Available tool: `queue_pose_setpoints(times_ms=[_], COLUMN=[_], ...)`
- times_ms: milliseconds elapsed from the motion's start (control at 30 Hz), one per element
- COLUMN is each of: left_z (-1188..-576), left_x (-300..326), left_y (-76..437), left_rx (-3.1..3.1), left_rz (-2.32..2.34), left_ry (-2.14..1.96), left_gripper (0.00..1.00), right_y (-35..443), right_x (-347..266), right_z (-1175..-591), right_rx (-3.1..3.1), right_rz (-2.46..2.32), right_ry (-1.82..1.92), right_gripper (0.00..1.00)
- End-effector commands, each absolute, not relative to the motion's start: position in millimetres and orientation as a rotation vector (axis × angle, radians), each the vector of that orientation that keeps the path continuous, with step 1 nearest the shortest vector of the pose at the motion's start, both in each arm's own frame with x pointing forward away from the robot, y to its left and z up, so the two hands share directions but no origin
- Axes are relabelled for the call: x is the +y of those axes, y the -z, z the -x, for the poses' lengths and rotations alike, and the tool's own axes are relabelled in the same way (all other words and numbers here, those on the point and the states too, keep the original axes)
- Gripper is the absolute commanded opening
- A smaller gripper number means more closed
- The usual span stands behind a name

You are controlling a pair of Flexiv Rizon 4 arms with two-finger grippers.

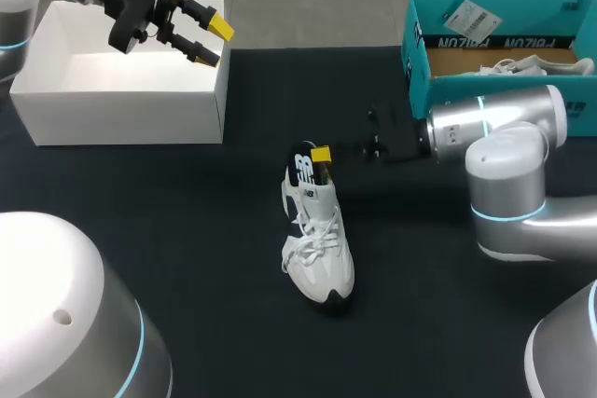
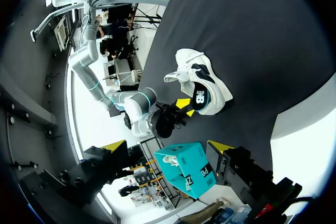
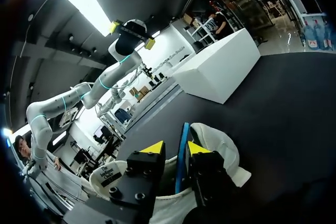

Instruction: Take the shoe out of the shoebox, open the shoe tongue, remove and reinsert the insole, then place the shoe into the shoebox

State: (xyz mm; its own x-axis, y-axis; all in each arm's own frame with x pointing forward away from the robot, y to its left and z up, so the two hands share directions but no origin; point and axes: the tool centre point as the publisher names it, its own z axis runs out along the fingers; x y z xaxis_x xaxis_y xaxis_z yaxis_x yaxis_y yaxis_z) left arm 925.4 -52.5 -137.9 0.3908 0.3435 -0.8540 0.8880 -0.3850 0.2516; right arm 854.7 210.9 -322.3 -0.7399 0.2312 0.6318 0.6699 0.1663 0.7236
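1. Head view: the white shoe [image 1: 322, 249] lies on the dark tabletop [image 1: 187, 230]. Its long axis runs from the heel at the far end to the toe nearest us, leaning a little to our right. Our right gripper [image 1: 322, 157] comes in from the right, crosswise to that axis, and meets the shoe at the heel. There the dark insole [image 1: 303, 171] stands tilted up out of the opening. Our left gripper [image 1: 215, 41] hangs open above the white box [image 1: 121, 100], well apart from the shoe. The teal shoebox [image 1: 420, 90] sits behind the right arm.

2. Left wrist view: our left gripper's [image 2: 168, 146] fingers stand wide apart with nothing between them. The shoe [image 2: 210, 80] lies far ahead, and the right gripper [image 2: 185, 107] is at the raised end of the insole [image 2: 199, 98].

3. Right wrist view: our right gripper [image 3: 175, 148] is closed on the thin, blue-edged insole [image 3: 184, 132], one finger on either face. The shoe's padded collar [image 3: 223, 150] lies just beside the fingers.

We judge the insole's reinsertion to be in hand. The right arm is the nearer one, so the push should go down and forward towards the toe, along the shoe's axis. With nothing holding the shoe down, it may slide with the insole.
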Motion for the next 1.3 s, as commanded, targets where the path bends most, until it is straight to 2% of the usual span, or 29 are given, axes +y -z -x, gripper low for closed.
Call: queue_pose_setpoints(times_ms=[33, 67, 1000, 1067, 1300], left_z=[-925.0, -925.0, -925.0, -925.0, -925.0], left_x=[-52.3, -52.3, -52.3, -52.3, -52.3], left_y=[137.8, 137.8, 137.8, 137.8, 137.8], left_rx=[1.057, 1.057, 1.057, 1.057, 1.057], left_rz=[-1.918, -1.918, -1.918, -1.918, -1.918], left_ry=[0.938, 0.938, 0.938, 0.938, 0.938], left_gripper=[1.0, 1.0, 1.0, 1.0, 1.0], right_y=[326.4, 327.1, 348.3, 343.0, 323.3], right_x=[215.6, 216.3, 214.2, 214.1, 212.0], right_z=[-862.9, -862.8, -818.7, -820.5, -827.1], right_rx=[-2.072, -2.07, -1.992, -2.008, -2.055], right_rz=[0.838, 0.838, 0.937, 0.948, 0.931], right_ry=[1.586, 1.586, 1.513, 1.526, 1.537], right_gripper=[0.11, 0.0, 0.0, 1.0, 1.0])
